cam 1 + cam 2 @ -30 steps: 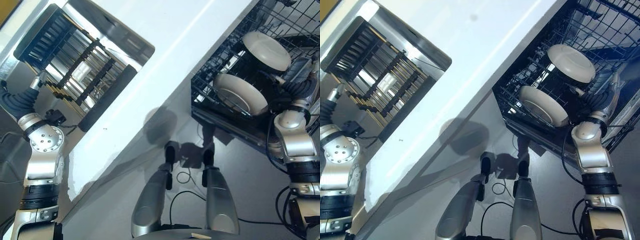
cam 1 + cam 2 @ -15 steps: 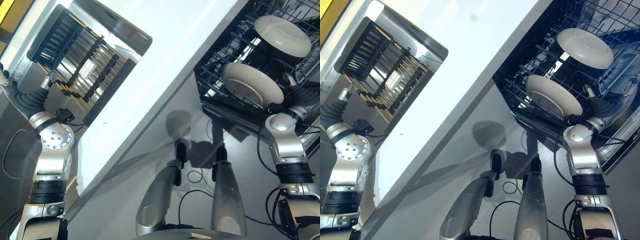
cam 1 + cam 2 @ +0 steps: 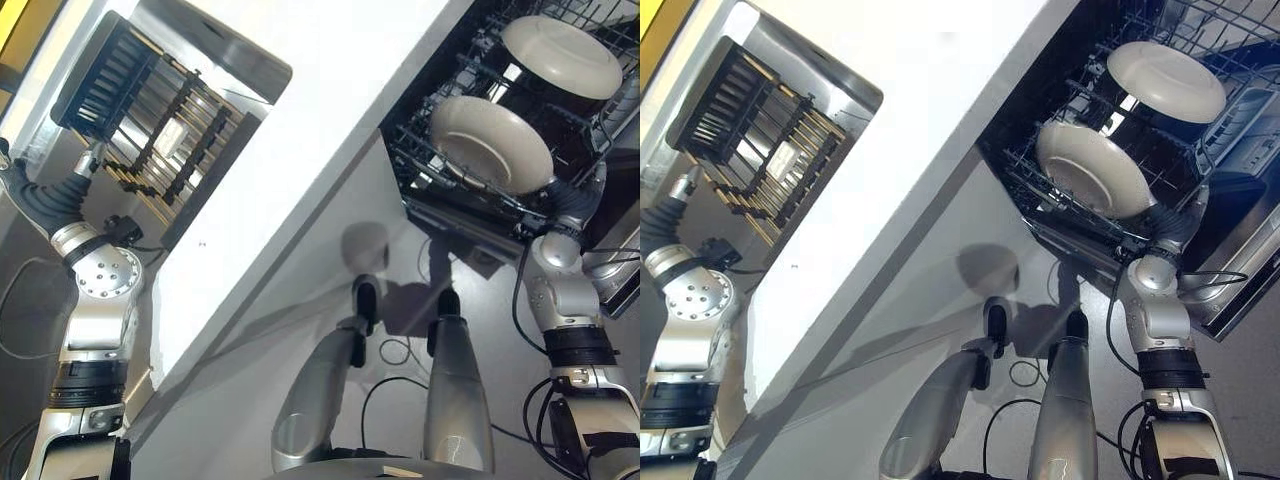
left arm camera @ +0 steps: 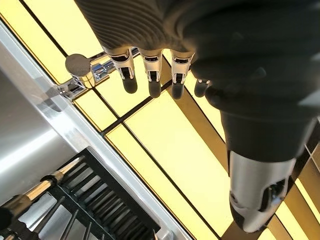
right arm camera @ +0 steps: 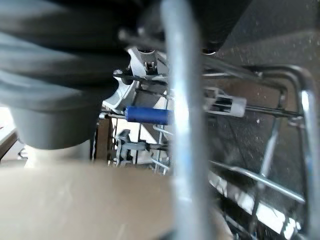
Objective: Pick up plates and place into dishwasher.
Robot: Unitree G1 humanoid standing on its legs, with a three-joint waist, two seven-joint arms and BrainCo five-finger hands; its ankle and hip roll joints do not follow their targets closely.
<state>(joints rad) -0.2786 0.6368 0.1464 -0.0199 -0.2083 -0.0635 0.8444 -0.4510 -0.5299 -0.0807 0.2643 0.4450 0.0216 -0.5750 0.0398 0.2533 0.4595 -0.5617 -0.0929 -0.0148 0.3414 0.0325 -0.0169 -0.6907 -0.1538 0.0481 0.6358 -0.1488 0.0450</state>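
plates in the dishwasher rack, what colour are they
Both plates are plain cream-white, with no pattern; the right eye view shows them best.

Left hand [image 4: 165,45] raised, fingers [image 4: 151,80] relaxed, holding nothing.

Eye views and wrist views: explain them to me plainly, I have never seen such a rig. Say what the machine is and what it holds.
This is a two-armed humanoid robot. Two pictures come from cameras on its head, looking down; the other two come from a camera on each wrist. A white counter runs across. Beside it, a dishwasher rack has two cream plates in it, an upper plate and a lower plate. The right hand reaches to the lower plate's edge; it is not gripping it. The left hand is open and empty, near a drying rack and yellow tiles.
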